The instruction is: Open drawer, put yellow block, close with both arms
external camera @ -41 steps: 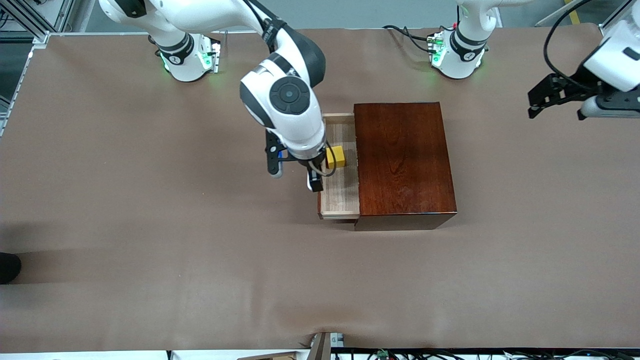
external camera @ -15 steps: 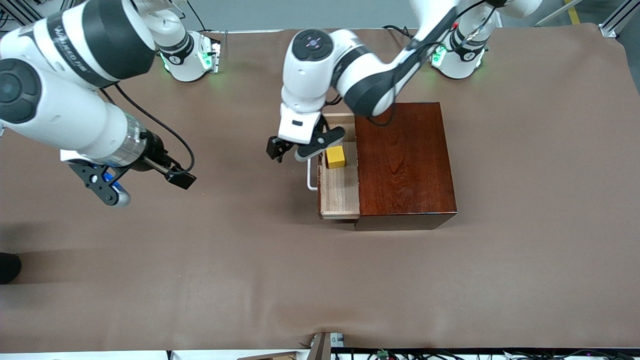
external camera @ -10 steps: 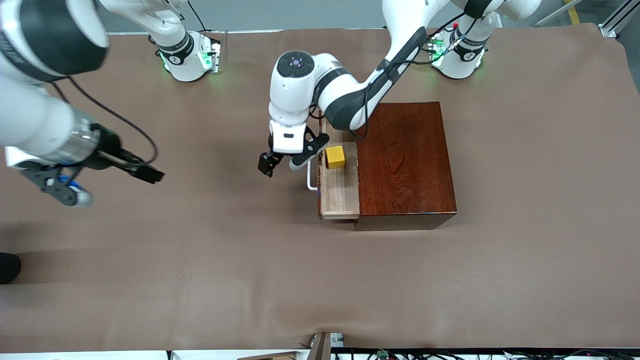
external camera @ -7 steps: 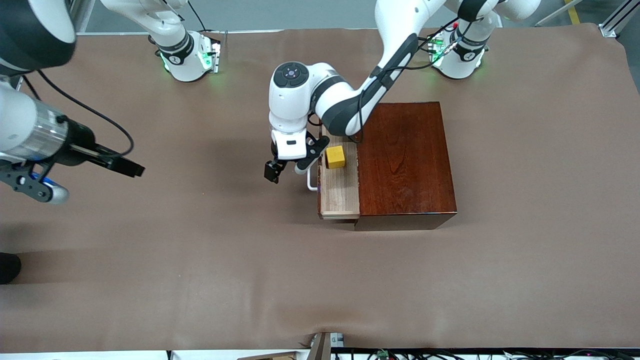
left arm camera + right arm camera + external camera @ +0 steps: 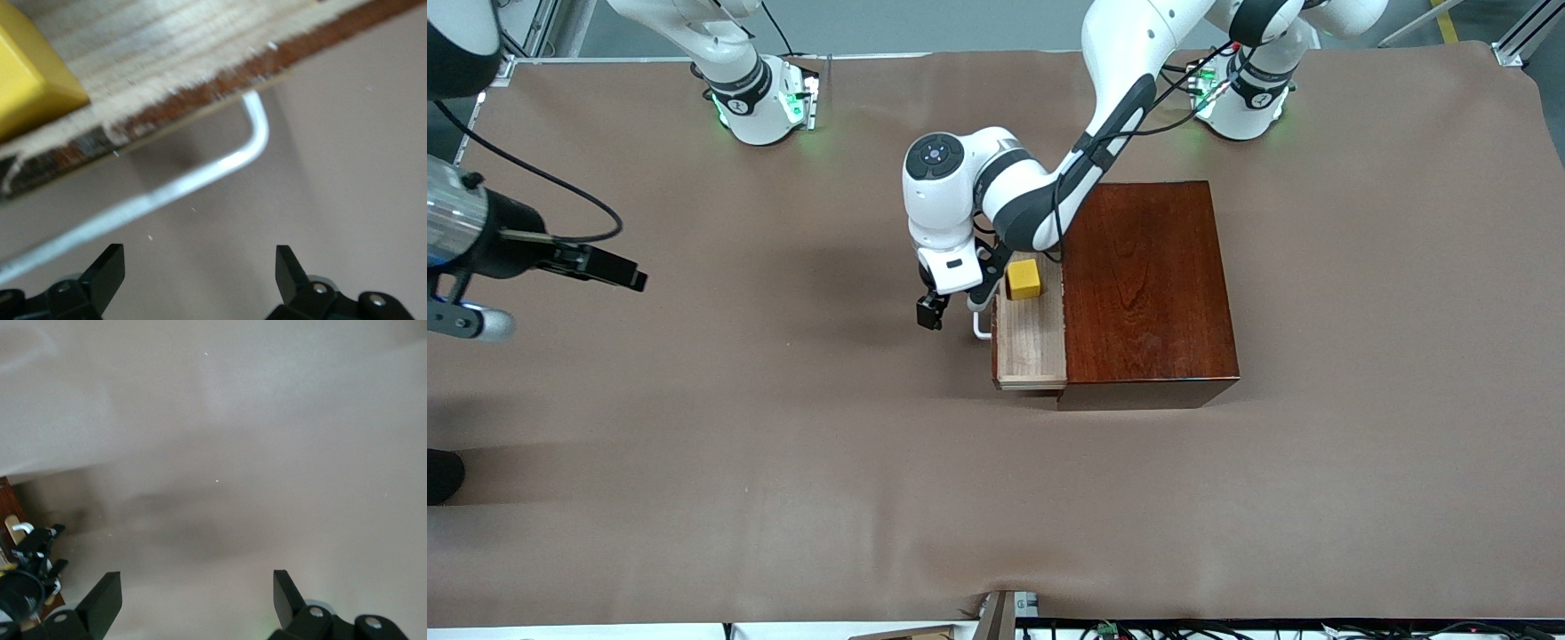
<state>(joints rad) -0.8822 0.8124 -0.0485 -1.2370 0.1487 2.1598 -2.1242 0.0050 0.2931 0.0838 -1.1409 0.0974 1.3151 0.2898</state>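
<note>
Drawer of pale wood, pulled out of its glossy mahogany box toward the right arm's end of the table, already holds the small yellow cube, which sits on the tray floor at the end nearer the robot bases. From the front camera, the left gripper hangs just beside the white U-shaped bar handle, jaws spread and empty. The right gripper waits high over bare cloth at its own end of the table, well apart from the box, jaws released.

The left wrist camera shows the bar crossing ahead of the two parted black fingertips, with the dark drawer front and a corner of the cube above it. If it pushes off-centre, I'd expect the tray to skew and jam; a hard shove could slide the whole box.

The right wrist camera sees mostly cloth, with the other gripper and part of the drawer small at the edge.

The table wears a smooth brown cover, faintly creased; cables trail along the room's edges.
</note>
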